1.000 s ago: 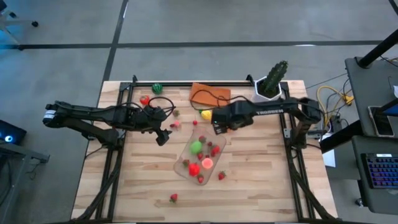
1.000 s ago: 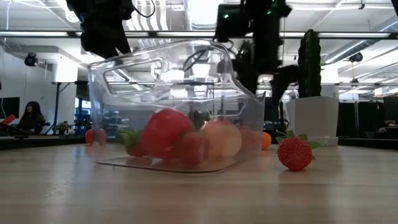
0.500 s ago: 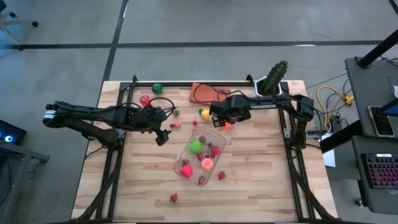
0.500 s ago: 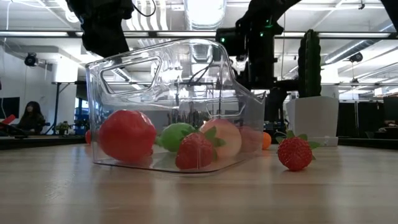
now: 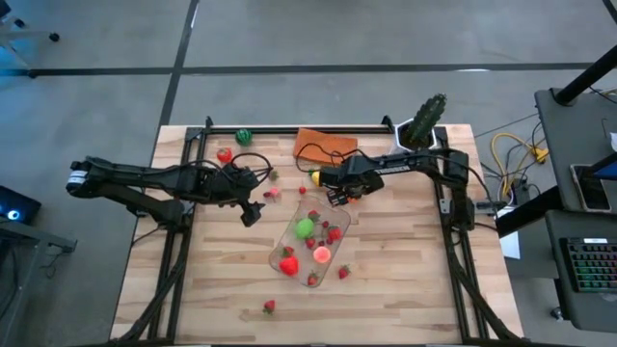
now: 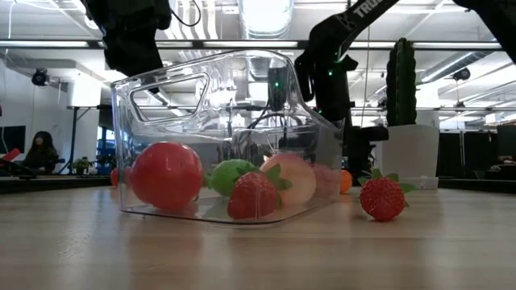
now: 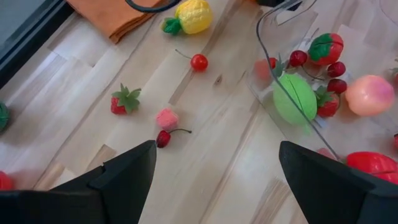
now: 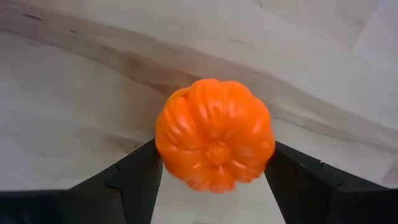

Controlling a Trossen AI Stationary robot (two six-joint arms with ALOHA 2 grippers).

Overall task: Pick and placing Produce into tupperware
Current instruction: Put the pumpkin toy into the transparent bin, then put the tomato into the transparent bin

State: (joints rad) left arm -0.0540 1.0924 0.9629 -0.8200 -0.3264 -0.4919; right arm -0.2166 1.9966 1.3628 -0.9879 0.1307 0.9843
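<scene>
The clear tupperware [image 5: 310,241] stands on the table's middle, holding a green lime [image 7: 295,99], a peach, red fruits and strawberries [image 6: 254,196]. An orange toy pumpkin [image 8: 214,142] rests on the wood just beyond the tupperware's far end. My right gripper [image 5: 343,192] points down over it, open, with one finger on each side. My left gripper [image 7: 214,180] hangs open above the table, left of the tupperware, with nothing between its fingers. Loose produce lies around: a yellow pineapple [image 5: 317,177], cherries [image 7: 199,61] and strawberries [image 5: 269,306]. My right gripper comes at the orange pumpkin from above, its fingers [image 8: 134,177] close against the pumpkin's two opposite sides [image 8: 163,146]. I cannot tell whether they touch it. The pumpkin sits on the table.
An orange cloth [image 5: 325,146] and a cactus in a white pot [image 5: 422,120] stand at the far edge. A green melon [image 5: 244,137] and a red fruit [image 5: 225,155] lie far left. A strawberry [image 6: 381,198] lies right of the tupperware. Black rails run along the table's sides.
My right gripper has come down toward the orange pumpkin, now straddling it. Inside the tupperware the produce has rolled and come to rest, the big red fruit now at the near end.
</scene>
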